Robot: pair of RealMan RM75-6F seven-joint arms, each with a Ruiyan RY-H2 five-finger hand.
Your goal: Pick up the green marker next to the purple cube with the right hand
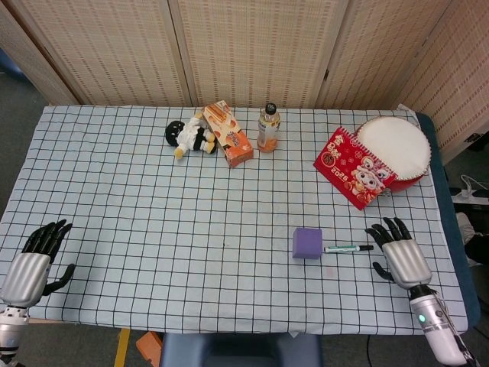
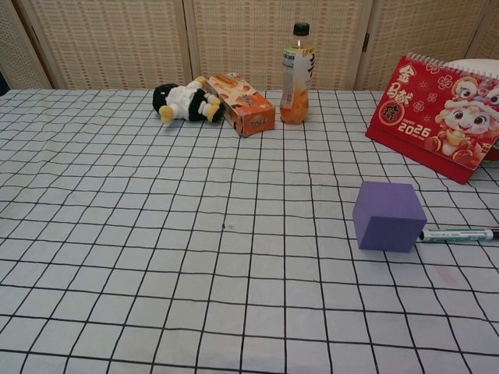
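Head view shows the marker (image 1: 348, 248) lying flat on the bench just right of the cube (image 1: 307, 242), the empty, spread-fingered right hand (image 1: 399, 253) near its cap end; probably light, stiff and slippery, it suits a mid-barrel pinch.

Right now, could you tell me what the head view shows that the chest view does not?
Only the head view shows the two hands: the right hand, open, just right of the green marker, and the left hand, open, at the table's near left corner. It also shows the whole white drum. The chest view adds nothing new except a readable 2026 on the red calendar. Both show the purple cube, marker, calendar, bottle, orange box and plush toy.
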